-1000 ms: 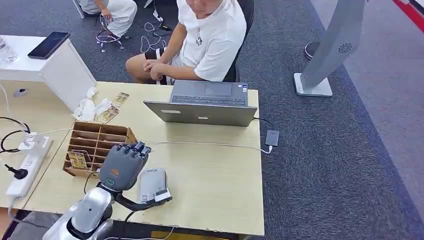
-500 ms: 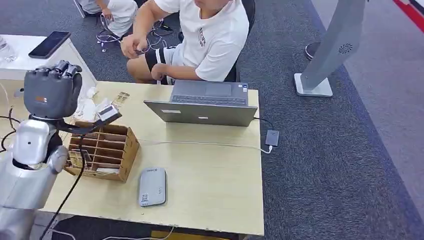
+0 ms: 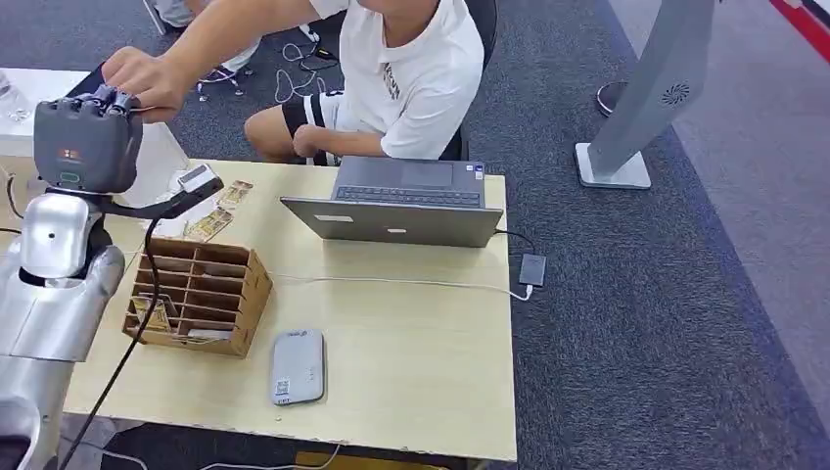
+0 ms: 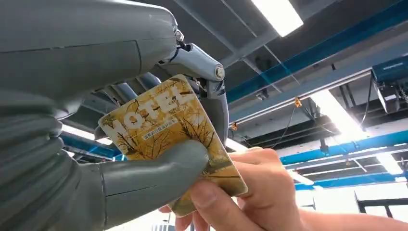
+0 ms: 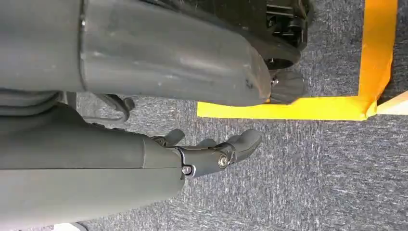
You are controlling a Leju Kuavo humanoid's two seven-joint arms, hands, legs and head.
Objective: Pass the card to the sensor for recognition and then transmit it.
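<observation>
My left hand [image 4: 144,159] grips the card [image 4: 168,139], a person's hand [image 4: 240,192] pinching it too: handover underway, release left.

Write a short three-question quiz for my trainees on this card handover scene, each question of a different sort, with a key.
1. True or false: the left robot hand holds a yellow card that a person's hand is also gripping.
2. Which lies nearest the table's front edge? A) laptop B) grey sensor pad C) wooden slotted box
3. Fill in: the right robot hand hangs over grey ____ marked with yellow tape.

Key: 1 true; 2 B; 3 carpet.
</observation>
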